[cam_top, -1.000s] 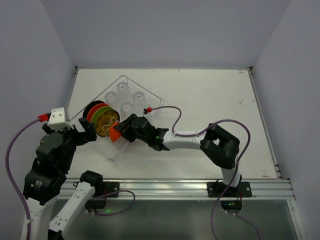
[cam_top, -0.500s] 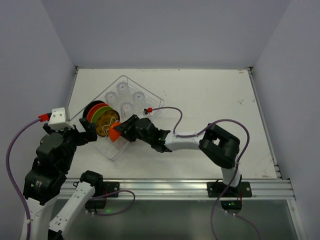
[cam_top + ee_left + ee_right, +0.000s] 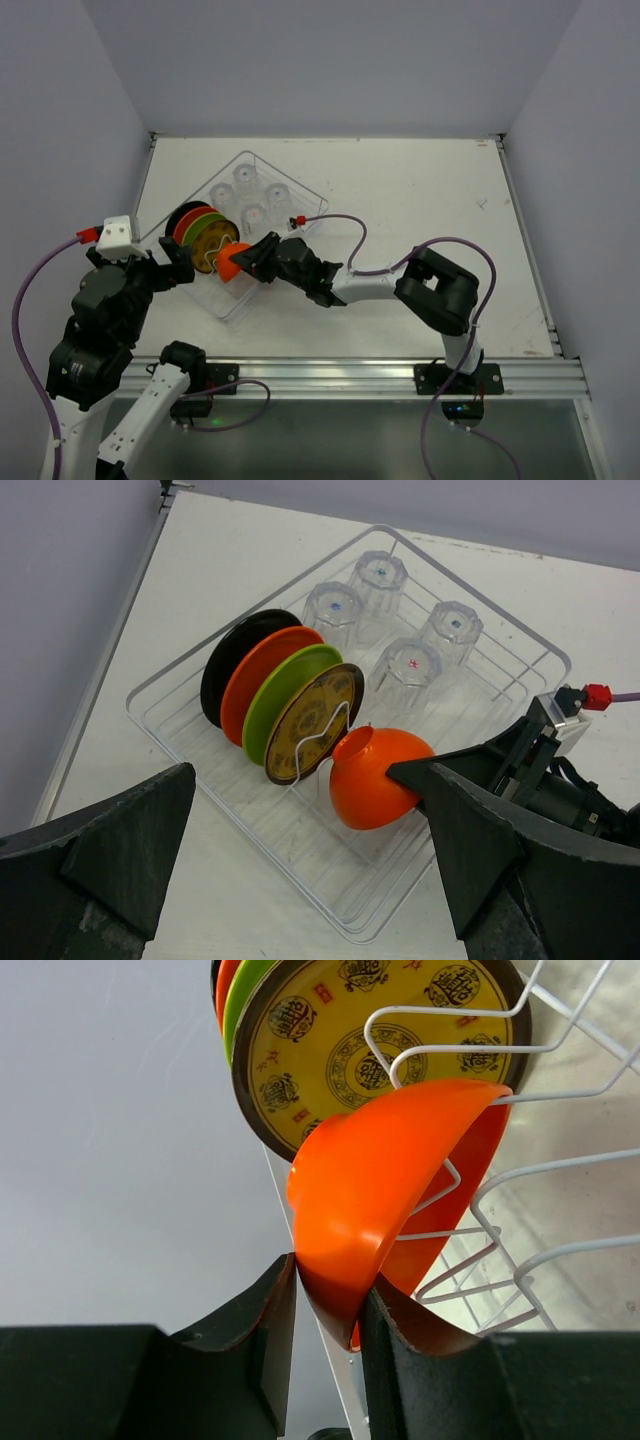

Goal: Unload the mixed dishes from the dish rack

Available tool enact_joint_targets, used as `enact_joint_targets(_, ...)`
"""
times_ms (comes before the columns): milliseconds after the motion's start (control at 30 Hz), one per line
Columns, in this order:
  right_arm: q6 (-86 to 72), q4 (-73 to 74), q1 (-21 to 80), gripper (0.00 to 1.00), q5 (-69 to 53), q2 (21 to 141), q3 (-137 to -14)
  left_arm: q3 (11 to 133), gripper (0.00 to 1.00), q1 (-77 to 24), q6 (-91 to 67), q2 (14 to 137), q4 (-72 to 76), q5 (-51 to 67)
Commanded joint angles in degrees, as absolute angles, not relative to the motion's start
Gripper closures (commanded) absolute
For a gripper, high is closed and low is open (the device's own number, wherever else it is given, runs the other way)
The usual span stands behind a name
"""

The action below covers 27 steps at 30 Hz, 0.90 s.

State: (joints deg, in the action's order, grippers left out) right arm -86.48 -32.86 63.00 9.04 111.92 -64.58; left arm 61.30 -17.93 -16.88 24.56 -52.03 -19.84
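The wire dish rack stands at the table's left. In it stand on edge a black plate, an orange-red plate, a green plate and a yellow patterned plate. Several clear glasses stand behind them. My right gripper is shut on the rim of the orange-red bowl. It holds the bowl tilted among the rack's prongs, right beside the yellow plate. The bowl also shows in the top view. My left gripper is open and empty, just left of the rack's near corner.
The rack's near corner shows between my left fingers in the left wrist view, far below them. The right arm's purple cable loops over the table beside the rack. The wall runs close along the table's left edge.
My right gripper has turned slightly with the bowl, and the bowl has tipped a little. The left arm has not moved.
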Motion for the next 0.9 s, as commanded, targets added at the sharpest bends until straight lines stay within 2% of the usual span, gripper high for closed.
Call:
enact_joint_targets(0, -84.1, -38.8, 62.3, 0.72, 8.7, 112.4, -64.8, 61.8, 0.00, -18.2, -16.1, 24.2, -52.0, -18.6)
enact_joint_targets(100, -83.6, -40.7, 62.1, 0.82, 7.9, 113.2, -64.7, 61.8, 0.00, -18.1, -16.2, 24.0, -52.0, -18.6)
enact_joint_targets(267, -82.7, -50.1, 61.8, 0.86, 4.6, 115.8, -64.9, 61.8, 0.00, -18.2, -16.3, 23.8, -52.0, -18.5)
enact_joint_targets(333, -82.9, -51.6, 61.8, 0.97, 4.0, 116.8, -65.4, 61.5, 0.00, -18.2, -16.3, 23.6, -51.9, -18.6)
enact_joint_targets(367, -82.8, -51.6, 61.7, 0.99, 3.4, 117.1, -65.7, 61.5, 0.00, -18.2, -16.3, 23.5, -51.9, -18.7)
enact_joint_targets(867, -73.2, -56.1, 58.6, 1.00, -4.2, 111.8, -69.6, 61.5, 0.00, -18.1, -17.8, 19.0, -50.7, -24.3)
